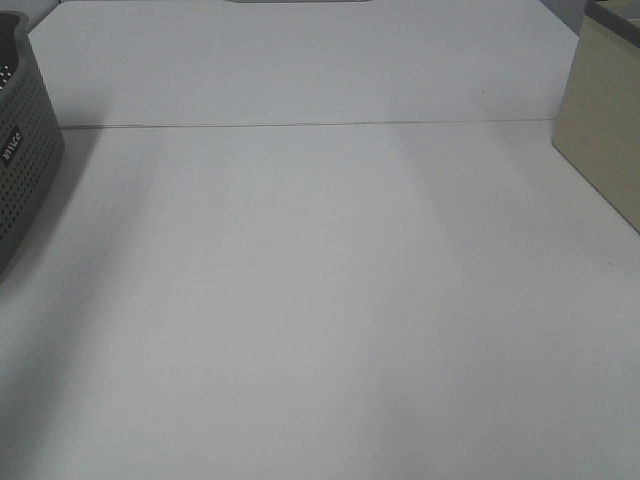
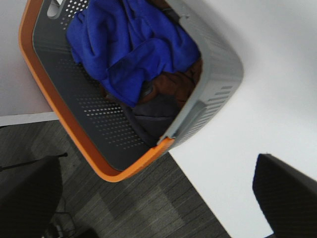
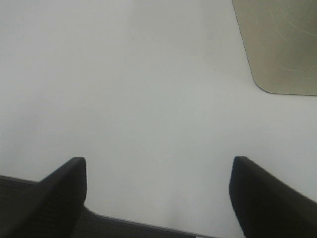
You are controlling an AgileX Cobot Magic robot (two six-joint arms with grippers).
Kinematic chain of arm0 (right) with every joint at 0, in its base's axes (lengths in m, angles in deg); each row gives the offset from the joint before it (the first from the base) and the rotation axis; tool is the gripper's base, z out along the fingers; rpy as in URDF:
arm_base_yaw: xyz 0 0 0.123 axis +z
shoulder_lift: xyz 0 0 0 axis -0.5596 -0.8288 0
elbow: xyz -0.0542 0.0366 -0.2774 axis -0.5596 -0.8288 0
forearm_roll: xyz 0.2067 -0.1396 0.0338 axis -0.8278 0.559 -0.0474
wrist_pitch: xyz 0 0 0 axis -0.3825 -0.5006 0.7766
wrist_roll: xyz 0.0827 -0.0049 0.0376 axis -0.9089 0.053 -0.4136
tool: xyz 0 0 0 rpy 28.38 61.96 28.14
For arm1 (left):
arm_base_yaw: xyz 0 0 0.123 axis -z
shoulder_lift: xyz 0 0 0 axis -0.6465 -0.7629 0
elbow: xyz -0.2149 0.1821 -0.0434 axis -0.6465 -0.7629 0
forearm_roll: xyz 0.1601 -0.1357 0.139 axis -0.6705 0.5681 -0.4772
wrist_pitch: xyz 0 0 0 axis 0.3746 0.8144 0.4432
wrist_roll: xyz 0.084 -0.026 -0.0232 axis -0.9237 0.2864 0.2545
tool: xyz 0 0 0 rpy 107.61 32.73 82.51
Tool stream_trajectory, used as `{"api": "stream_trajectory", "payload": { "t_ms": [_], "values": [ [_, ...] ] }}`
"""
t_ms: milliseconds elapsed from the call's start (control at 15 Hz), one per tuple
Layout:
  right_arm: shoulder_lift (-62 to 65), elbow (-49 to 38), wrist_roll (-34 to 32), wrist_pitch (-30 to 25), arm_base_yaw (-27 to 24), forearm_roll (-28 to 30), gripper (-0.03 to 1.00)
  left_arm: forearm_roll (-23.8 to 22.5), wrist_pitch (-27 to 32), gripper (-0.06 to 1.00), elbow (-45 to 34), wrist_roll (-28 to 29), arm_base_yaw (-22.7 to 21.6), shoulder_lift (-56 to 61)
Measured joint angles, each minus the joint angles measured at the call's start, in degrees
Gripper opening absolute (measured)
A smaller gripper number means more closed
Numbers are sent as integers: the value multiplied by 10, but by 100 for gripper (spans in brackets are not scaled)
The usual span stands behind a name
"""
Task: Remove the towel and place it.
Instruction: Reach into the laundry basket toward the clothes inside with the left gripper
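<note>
The towel [image 2: 129, 44], deep blue and fuzzy, lies crumpled in a grey perforated basket with an orange rim [image 2: 54, 99], on top of brown and dark cloths. My left gripper [image 2: 157, 163] hovers open above the basket's near corner, apart from the towel, holding nothing. In the exterior high view only the basket's side [image 1: 25, 170] shows at the left edge; the towel and both grippers are out of that view. My right gripper [image 3: 157, 161] stands open over the bare white table [image 3: 148, 89], with nothing between its fingers.
A beige box [image 1: 605, 120] stands at the right edge of the table, and its corner [image 3: 282, 44] shows ahead of the right gripper. The basket sits at the table's left edge, with dark carpeted floor [image 2: 148, 208] beside it.
</note>
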Motion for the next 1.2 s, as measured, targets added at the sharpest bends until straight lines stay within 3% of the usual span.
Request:
{"api": "stream_trajectory", "payload": {
  "t_ms": [333,600,867,1200],
  "values": [
    [0,0,0,0,0,0,78,-141,-2,99,89,-39,0,-183],
    [0,0,0,0,0,0,78,-210,-45,99,91,-52,-29,-271],
    [0,0,0,0,0,0,78,-216,-69,99,143,-63,-65,-375],
    [0,0,0,0,0,0,78,-121,-69,99,264,-87,-66,-533]
  ]
}}
